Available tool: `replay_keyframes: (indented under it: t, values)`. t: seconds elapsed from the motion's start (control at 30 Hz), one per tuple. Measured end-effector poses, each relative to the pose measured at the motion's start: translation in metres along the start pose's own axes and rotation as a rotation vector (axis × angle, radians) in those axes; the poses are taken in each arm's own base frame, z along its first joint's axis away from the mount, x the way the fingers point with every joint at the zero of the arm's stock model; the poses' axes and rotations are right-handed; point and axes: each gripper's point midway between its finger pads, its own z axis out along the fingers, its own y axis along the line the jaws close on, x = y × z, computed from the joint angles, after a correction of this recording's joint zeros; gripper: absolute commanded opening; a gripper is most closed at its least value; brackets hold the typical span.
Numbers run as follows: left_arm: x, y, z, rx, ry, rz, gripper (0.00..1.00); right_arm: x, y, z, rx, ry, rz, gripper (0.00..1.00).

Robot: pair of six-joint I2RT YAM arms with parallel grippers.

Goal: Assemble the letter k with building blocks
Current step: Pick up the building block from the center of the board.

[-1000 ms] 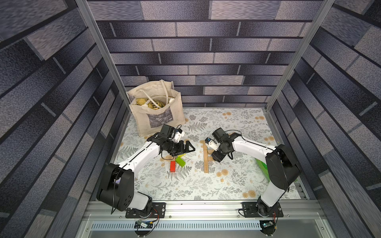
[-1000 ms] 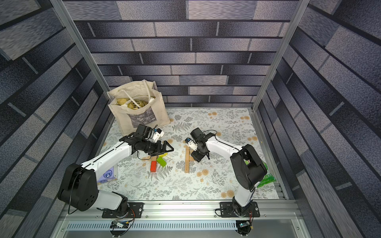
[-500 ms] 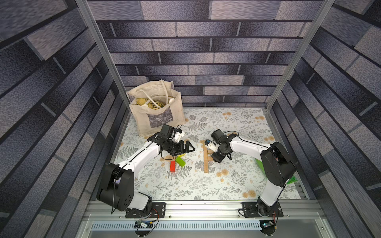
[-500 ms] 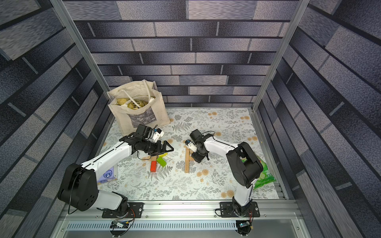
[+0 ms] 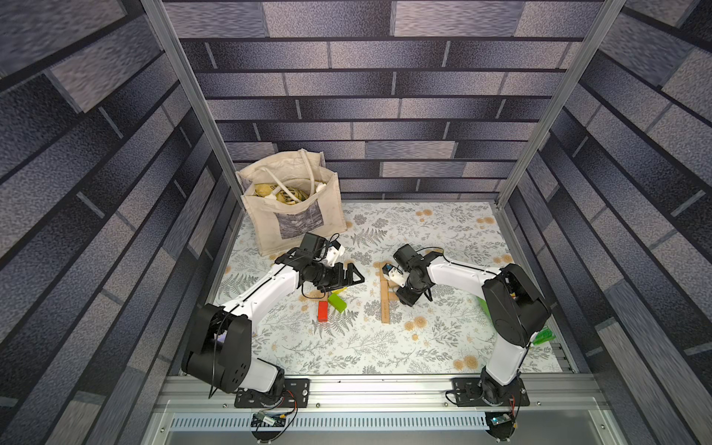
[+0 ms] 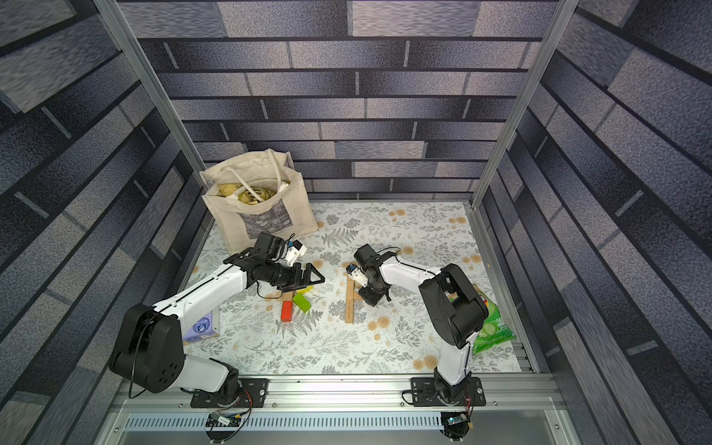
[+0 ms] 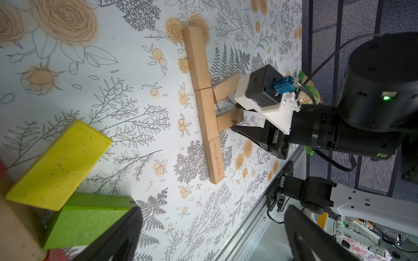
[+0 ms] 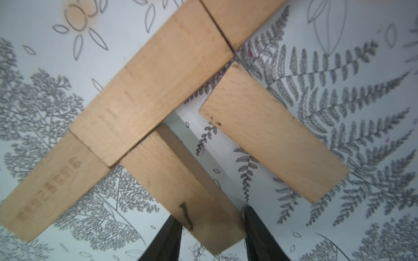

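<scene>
Right wrist: right gripper (image 8: pixel 210 213) closer around block (image 8: pixel 178 174)

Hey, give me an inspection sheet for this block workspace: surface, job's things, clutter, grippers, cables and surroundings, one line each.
Surface: floral-print tabletop, no spills seen.
Job's things: tan spine of three blocks, with the upper branch and lower branch at its middle block; loose red block, green block and yellow block.
Clutter: tote bag, snack packet, tissue pack.
Grippers: left gripper open above the coloured blocks; right gripper part open around the lower branch's outer end.
Cables: right-wrist lead and left-wrist lead hang in loops.
Surroundings: brick-pattern walls, metal frame posts.
</scene>
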Motion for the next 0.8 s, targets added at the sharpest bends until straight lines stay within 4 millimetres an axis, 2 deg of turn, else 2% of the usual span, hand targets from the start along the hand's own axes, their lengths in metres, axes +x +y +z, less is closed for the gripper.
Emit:
replay_keyframes:
  t: [0.67,0.73,0.8]
  values:
    - [-0.002,0.002,0.003,0.0,0.0,0.0,1.0,0.011,-0.006,-0.003,0.041,0.033,-0.011,0.39]
    - [-0.001,0.004,0.005,-0.003,0.006,-0.006,1.0,0.012,-0.005,-0.003,0.04,0.035,-0.01,0.41]
    - [-0.001,0.006,0.006,-0.005,0.011,-0.011,1.0,0.012,-0.005,-0.003,0.04,0.036,-0.009,0.46]
